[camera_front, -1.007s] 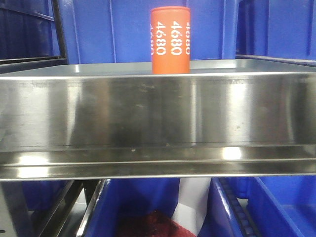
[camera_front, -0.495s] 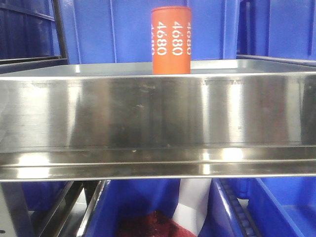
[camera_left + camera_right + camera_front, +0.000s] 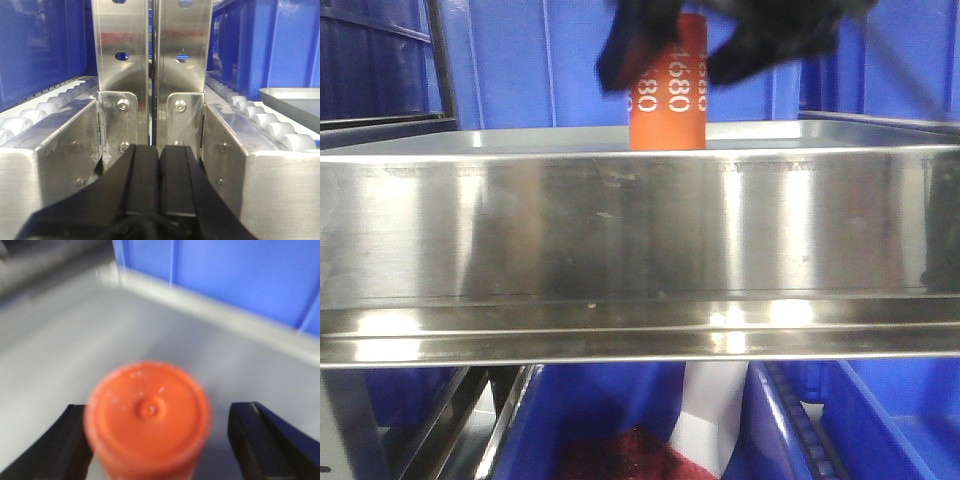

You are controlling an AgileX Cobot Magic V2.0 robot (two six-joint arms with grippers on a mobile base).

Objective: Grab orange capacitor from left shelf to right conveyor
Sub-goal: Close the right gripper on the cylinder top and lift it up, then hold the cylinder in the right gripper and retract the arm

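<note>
Changed since half a second ago: right tool now in the front view, above and around the orange capacitor. Jaws spread wide, one dark finger either side of the cylinder's top, not clamping. Capacitor: upright on the desk, a stainless-steel shelf, behind its tall lip; blue bins beyond. Left tool: fingers pressed together, holding nothing.

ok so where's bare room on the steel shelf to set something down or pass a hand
Bare floor lies either side of the orange capacitor, out to the shelf's side rims, and behind it up to the rear rim by the blue bins. Crowded at the capacitor, which the right pincer straddles.
</note>
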